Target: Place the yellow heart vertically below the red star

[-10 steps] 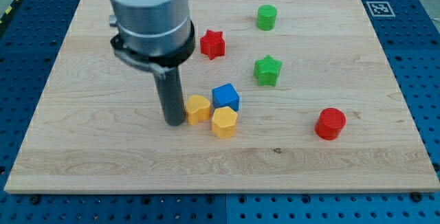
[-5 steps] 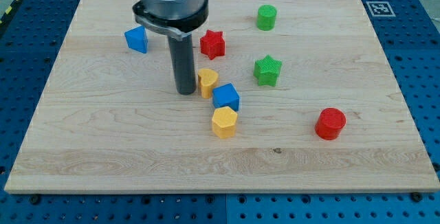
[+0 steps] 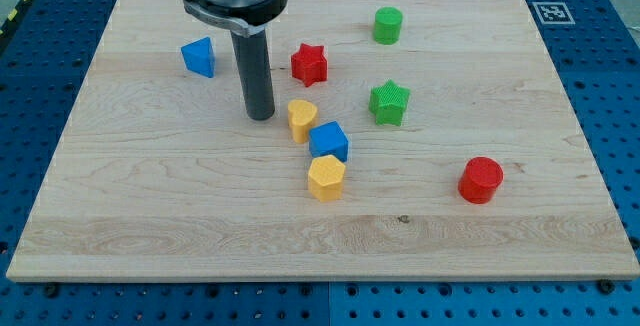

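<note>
The yellow heart point(image 3: 302, 119) lies on the wooden board, below and slightly left of the red star point(image 3: 309, 64). It touches the blue cube point(image 3: 328, 142) at its lower right. My tip point(image 3: 260, 116) rests on the board a short way to the left of the yellow heart, with a small gap between them. The rod stands upright, left of the red star.
A yellow hexagon point(image 3: 326, 178) sits just below the blue cube. A blue block point(image 3: 199, 57) lies at the upper left. A green star point(image 3: 389, 103), a green cylinder point(image 3: 388, 25) and a red cylinder point(image 3: 481, 179) lie to the right.
The yellow heart has moved up from beside the yellow hexagon to below the red star. My tip pushed it up, then drew back up and left, off the heart.
</note>
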Available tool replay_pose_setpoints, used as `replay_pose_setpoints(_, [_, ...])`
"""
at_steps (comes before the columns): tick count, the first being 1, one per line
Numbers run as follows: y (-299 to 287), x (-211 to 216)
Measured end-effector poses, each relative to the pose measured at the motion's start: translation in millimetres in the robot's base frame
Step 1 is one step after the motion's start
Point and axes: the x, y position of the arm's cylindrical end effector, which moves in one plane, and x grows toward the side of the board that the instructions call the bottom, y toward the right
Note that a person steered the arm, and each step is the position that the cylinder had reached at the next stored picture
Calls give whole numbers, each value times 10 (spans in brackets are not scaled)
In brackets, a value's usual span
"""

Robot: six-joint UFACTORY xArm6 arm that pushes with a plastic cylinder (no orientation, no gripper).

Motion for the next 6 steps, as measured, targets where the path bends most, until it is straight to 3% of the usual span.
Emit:
replay_pose_setpoints(4, [333, 94])
replay_pose_setpoints(6, [-549, -340])
